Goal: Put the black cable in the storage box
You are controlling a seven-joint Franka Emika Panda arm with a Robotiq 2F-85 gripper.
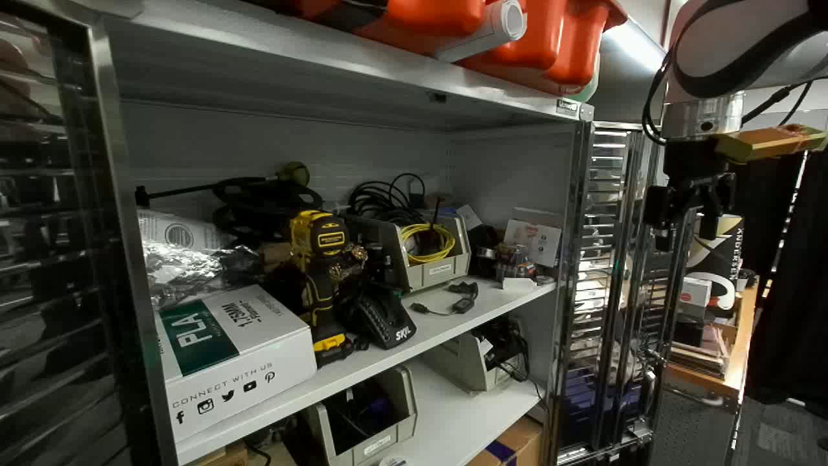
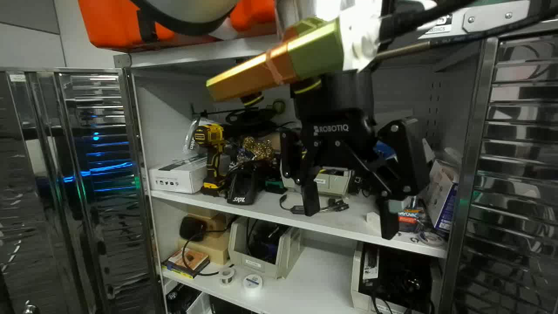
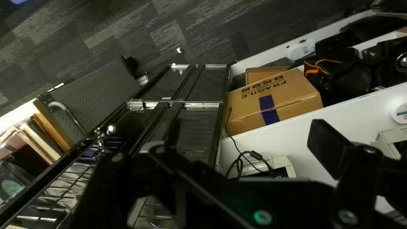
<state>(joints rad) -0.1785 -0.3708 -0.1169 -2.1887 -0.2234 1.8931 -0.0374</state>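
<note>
A short black cable (image 1: 462, 305) with a small block on it lies on the upper shelf, in front of a grey storage box (image 1: 422, 279) that holds yellow and black cables. The cable (image 2: 298, 209) and this box (image 2: 333, 185) also show in an exterior view, partly behind my gripper. My gripper (image 2: 350, 221) is open and empty, fingers pointing down, in front of the cabinet. It also shows at the right in an exterior view (image 1: 684, 226), apart from the cable. In the wrist view the open fingers (image 3: 251, 140) have nothing between them; the cable is out of view there.
Grey bins with dark cables stand on the lower shelf (image 1: 381, 446) (image 1: 475, 372). A yellow drill (image 1: 317, 259), a SKIL charger (image 1: 381, 317) and a white PLA box (image 1: 239, 356) stand left of the cable. Small packs (image 1: 517, 265) lie to its right. Metal doors (image 1: 601, 259) flank the shelves.
</note>
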